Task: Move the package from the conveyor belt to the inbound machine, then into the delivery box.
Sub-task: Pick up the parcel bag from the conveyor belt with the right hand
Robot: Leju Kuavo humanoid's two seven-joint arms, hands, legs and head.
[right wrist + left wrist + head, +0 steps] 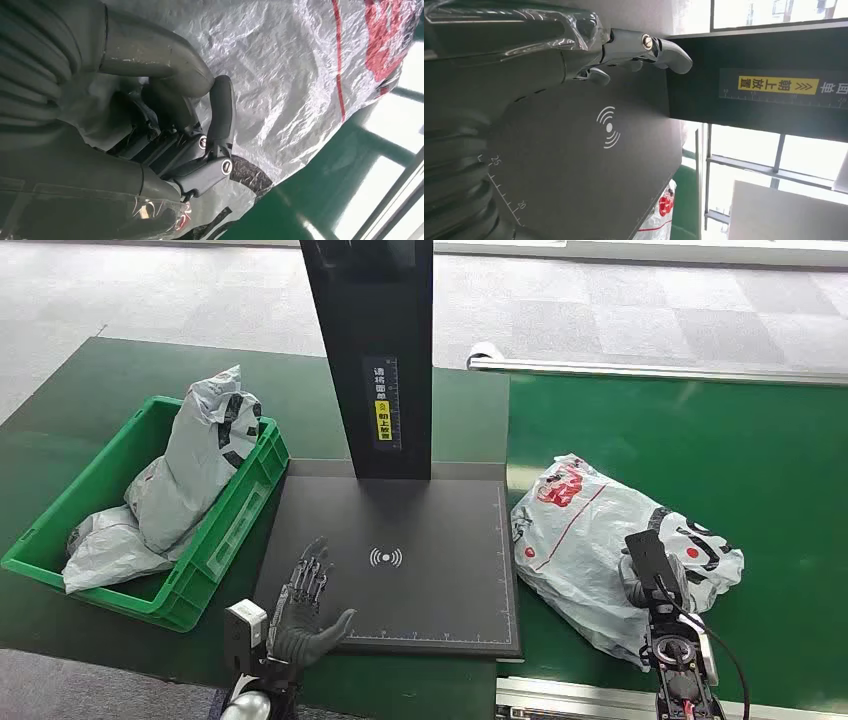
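Package (600, 540) on conveyor belt (760, 460), under right robot hand (655, 580), whose fingers curl into plastic: grasp step, firmness unclear. Left robot hand (305, 605) spread, empty, over scanner pad (420, 570). Next: lift, carry leftward onto pad.

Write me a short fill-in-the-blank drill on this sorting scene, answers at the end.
1. The white package lies on the ____ conveyor belt.
2. The right hand rests on the ____.
3. The left hand hovers over the black ____ machine.
4. The delivery box is ____ in colour.

Answers: green; package; inbound; green
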